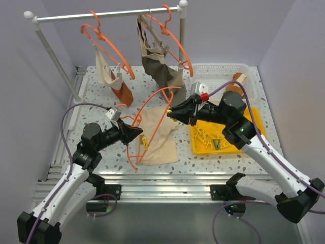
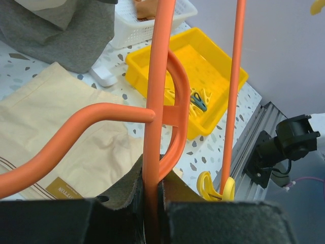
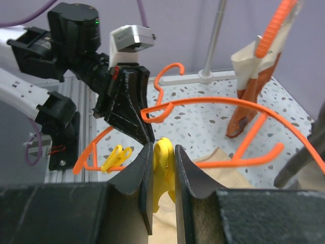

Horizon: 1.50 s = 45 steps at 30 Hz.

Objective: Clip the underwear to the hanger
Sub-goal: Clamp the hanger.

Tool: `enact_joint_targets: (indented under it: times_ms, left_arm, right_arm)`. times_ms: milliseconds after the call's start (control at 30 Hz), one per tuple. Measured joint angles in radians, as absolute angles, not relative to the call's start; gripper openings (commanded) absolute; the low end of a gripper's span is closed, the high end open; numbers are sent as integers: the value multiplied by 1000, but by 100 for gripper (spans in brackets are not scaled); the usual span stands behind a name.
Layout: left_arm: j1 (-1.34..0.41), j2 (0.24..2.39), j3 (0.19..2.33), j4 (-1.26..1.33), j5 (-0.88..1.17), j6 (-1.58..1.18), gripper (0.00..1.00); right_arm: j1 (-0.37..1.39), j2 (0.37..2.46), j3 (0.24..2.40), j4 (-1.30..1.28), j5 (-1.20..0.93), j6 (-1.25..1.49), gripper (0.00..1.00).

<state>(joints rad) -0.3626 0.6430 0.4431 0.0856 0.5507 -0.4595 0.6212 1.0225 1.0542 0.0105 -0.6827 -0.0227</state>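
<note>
Left arm (image 1: 66,178) and right arm (image 1: 277,160): white link shells, black joint housings, rows of small dark dots along the shells. Purple cable (image 1: 76,107) looped off each wrist. Left claw (image 1: 138,133), right claw (image 1: 170,113): matte black, wedge-shaped fingers. Silver camera block (image 1: 112,114) at left wrist; red collar (image 1: 204,96) on right. Green light (image 3: 96,21) on a left motor housing.

The thin bright orange loop hanger (image 2: 158,61) is running off the left wrist view's top edge; the pale cream cloth underwear (image 2: 51,91) is being cropped at left, and lettering on its brown label (image 2: 63,191) is blurring.
</note>
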Motion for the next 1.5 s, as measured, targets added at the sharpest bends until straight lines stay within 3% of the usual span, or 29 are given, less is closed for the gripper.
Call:
enact_joint_targets:
  times_ms: [600, 1500]
  left_arm:
    - [-363, 672, 450, 62, 649, -451, 0]
    - [-363, 658, 450, 56, 650, -448, 0]
  right_arm:
    - [713, 1351, 1253, -159, -766, -215, 2]
    - [713, 1342, 1279, -212, -778, -242, 1]
